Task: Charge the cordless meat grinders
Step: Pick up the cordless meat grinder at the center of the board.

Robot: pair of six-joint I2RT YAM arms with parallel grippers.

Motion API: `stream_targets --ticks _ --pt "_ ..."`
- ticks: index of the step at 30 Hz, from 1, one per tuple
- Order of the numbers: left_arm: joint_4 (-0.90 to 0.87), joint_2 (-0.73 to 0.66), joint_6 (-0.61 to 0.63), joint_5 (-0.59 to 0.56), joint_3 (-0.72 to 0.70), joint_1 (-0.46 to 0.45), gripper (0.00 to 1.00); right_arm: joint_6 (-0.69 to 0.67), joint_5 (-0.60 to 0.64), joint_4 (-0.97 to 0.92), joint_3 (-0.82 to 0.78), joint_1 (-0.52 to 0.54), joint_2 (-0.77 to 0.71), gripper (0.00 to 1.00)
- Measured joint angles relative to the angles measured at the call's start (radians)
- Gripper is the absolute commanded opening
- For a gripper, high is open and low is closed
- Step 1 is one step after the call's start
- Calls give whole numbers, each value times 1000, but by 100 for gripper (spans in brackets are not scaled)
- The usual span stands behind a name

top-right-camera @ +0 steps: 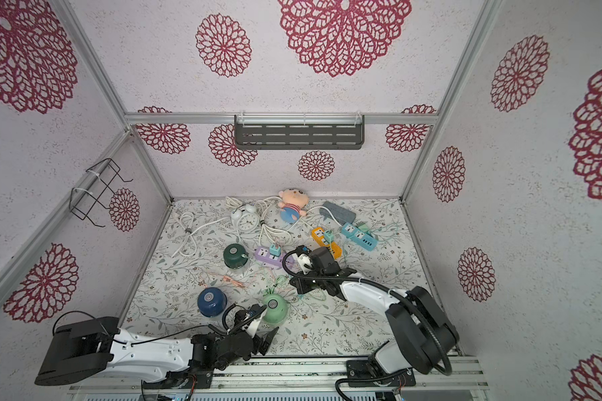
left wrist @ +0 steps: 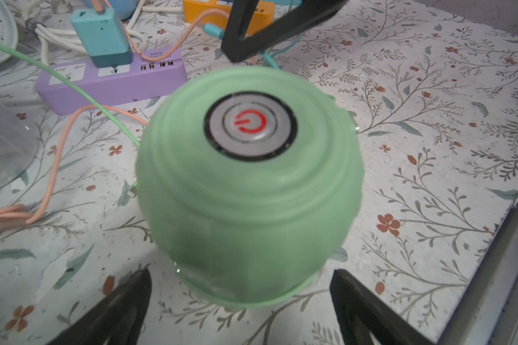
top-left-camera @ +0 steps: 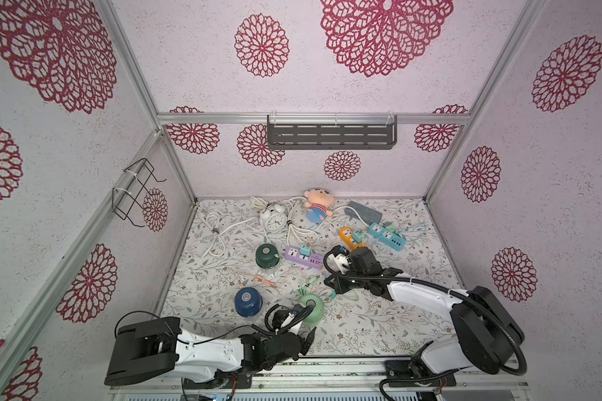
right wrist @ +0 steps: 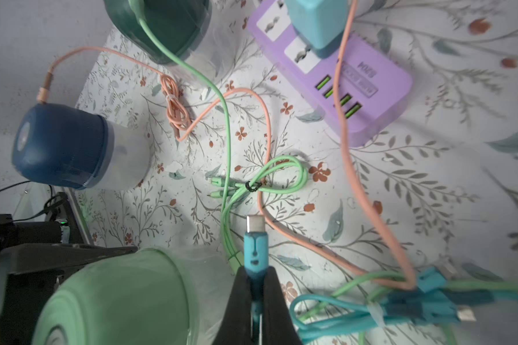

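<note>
The light green grinder (top-left-camera: 312, 307) (left wrist: 248, 191) stands at the front of the mat, its silver button showing a red power sign. My left gripper (left wrist: 240, 276) is open, one finger on each side of the grinder's base and clear of it. My right gripper (right wrist: 254, 276) (top-left-camera: 329, 282) is shut on a teal cable plug (right wrist: 254, 239), whose metal tip points past the light green grinder (right wrist: 117, 298). The dark green grinder (top-left-camera: 266, 256) (right wrist: 162, 27) has a green cable running into it. An orange cable's plug ends at the navy blue grinder (top-left-camera: 247, 301) (right wrist: 60, 146).
A purple power strip (top-left-camera: 303, 257) with a teal adapter lies behind the grinders. Orange (top-left-camera: 350, 237) and blue (top-left-camera: 386, 236) strips lie at the back right. White cords, an alarm clock (top-left-camera: 275, 218) and a doll (top-left-camera: 318, 205) line the back. Green, orange and teal cables cross the mat's middle.
</note>
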Motion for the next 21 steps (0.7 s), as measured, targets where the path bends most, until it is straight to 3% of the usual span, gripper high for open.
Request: stream_targets --ticks 11,21 --pt "251 192 74 78 2 90 97 51 -2 104 13 89 107 0" --pt "447 370 43 108 3 136 97 86 5 161 -18 114 110 0"
